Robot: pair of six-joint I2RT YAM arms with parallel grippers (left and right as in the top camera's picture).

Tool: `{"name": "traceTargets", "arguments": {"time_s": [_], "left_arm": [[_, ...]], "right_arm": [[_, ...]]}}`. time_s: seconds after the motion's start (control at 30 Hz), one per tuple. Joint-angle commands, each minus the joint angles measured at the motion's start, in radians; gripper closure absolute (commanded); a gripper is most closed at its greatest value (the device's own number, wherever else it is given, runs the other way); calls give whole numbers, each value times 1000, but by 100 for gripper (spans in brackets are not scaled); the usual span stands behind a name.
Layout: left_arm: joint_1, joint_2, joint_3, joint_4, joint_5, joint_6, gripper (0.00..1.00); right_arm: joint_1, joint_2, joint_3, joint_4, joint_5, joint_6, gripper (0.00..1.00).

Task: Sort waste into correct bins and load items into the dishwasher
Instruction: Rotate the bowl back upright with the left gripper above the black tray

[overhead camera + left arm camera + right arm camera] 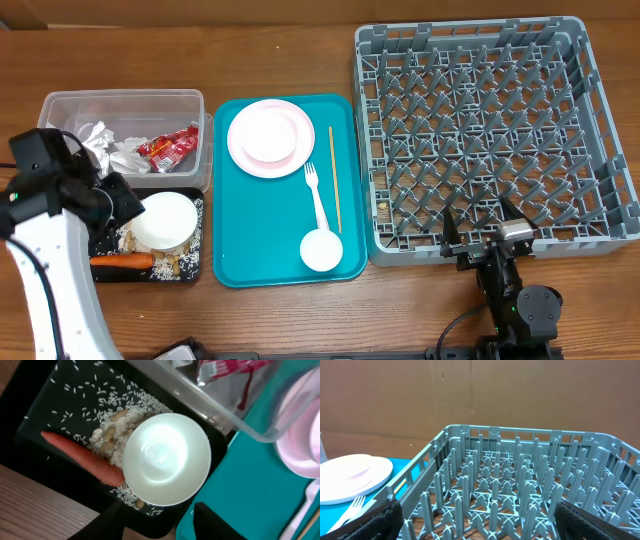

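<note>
A white bowl point(165, 220) point(166, 458) rests upright in the black tray point(197, 245) point(45, 405), on a heap of rice point(112, 427) beside an orange carrot point(122, 261) point(80, 455). My left gripper point(125, 200) point(157, 520) hovers well above the bowl, jaws apart and holding nothing. In the clear tub point(120, 95) point(240, 420) lie white napkins point(105, 145) and a red wrapper point(168, 146) point(225, 375). My right gripper point(482, 225) point(480, 520) stands wide open and empty at the near edge of the grey dish rack point(480, 130) point(510, 475).
The teal tray point(250, 240) carries a pink plate point(270, 137) point(350, 477), a white fork point(316, 195) point(350, 510), a wooden chopstick point(334, 180) and a small white cup point(321, 250). The rack's pegs stand bare.
</note>
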Motion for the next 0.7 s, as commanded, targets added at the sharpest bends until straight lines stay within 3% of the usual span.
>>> {"name": "traceTargets", "arguments": {"time_s": [0.0,0.17,0.4,0.67], "left_arm": [[-6,85,-10,4,-23,-10,51],[-6,202,-10,9,-23,-11,52],[-6,304,-10,12,-23,-18,62],[-5,315,-10,16,-52,-18,57]], "right_arm": [[5,-8,-11,4,1,-4,0],[5,-8,-11,4,1,-4,0],[5,-8,-11,4,1,-4,0],[5,-8,-11,4,1,-4,0]]}}
